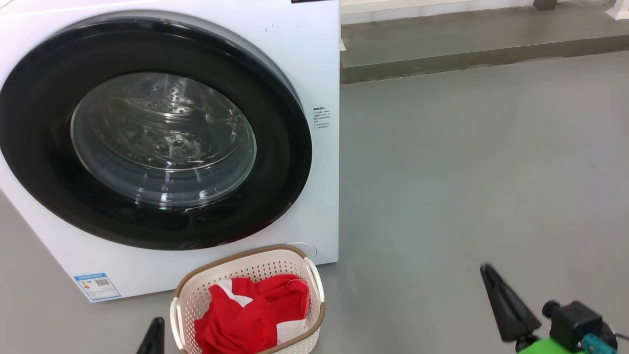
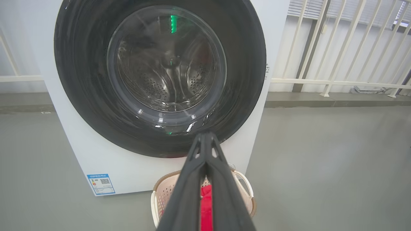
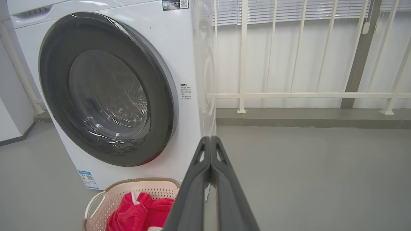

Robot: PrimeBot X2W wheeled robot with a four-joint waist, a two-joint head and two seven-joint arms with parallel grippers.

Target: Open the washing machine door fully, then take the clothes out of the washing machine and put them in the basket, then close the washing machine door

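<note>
— Where do we find the washing machine door (image 1: pixel 162 140)?

— We see it shut flat against the front of the washing machine (image 1: pixel 307 64). Its black rim rings the glass, and the steel drum (image 2: pixel 167 80) shows through it.

— And the clothes (image 1: pixel 250 312)?

— We see them heaped in the basket (image 1: pixel 245 259), red cloth with white panels. The basket stands on the grey floor (image 1: pixel 467 172) just in front of the machine, below the lower edge of the door and a little to its right.

— How do we read the hands?

— The left hand (image 2: pixel 205 138) has its two dark fingers pressed together along their length, with nothing between them. In its own view it points toward the bottom of the door, above the basket. The right hand (image 3: pixel 210 140) is closed the same way and holds nothing. In the head view it sits low over the bare floor, well to the right of the basket.

— Anything else we can place?

— A blue label (image 1: pixel 97 286) on the machine's lower left corner, and a white railing (image 3: pixel 305 95) behind the floor to the right.
</note>
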